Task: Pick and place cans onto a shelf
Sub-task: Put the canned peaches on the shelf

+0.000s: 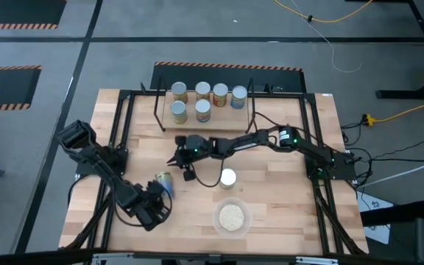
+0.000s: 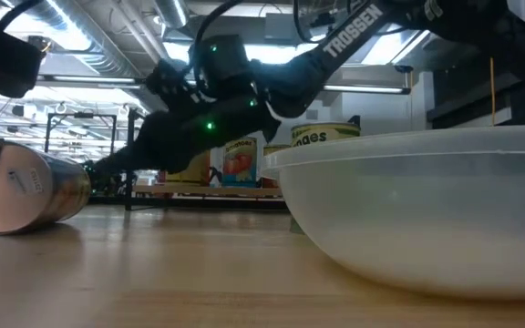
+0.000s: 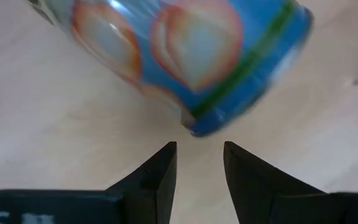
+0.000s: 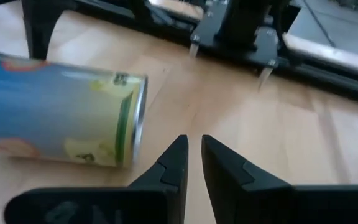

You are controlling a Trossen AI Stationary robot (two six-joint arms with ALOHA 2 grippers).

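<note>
The table [image 1: 285,221] carries the shelf [image 1: 205,126] at its far edge, where six cans [image 1: 202,110] already stand upright in two rows, so two are left. A clear bowl [image 1: 231,218] of grains sits near the front. One upright can [image 1: 227,177] waits mid-table. The tipped blue can [image 1: 164,183] lies on its side, likely needing a sideways grasp. The left gripper [image 3: 199,163] hovers just beside it, fingers narrowly apart and empty. The right gripper [image 4: 194,158] is near it too, fingers almost together, holding nothing.

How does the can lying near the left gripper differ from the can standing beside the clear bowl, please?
The blue-labelled can lies on its side by the left gripper; the upright can stands on end near the bowl. From above, the fallen one shows its label, the upright one only its pale top. Both sit on the table, off the shelf.
</note>
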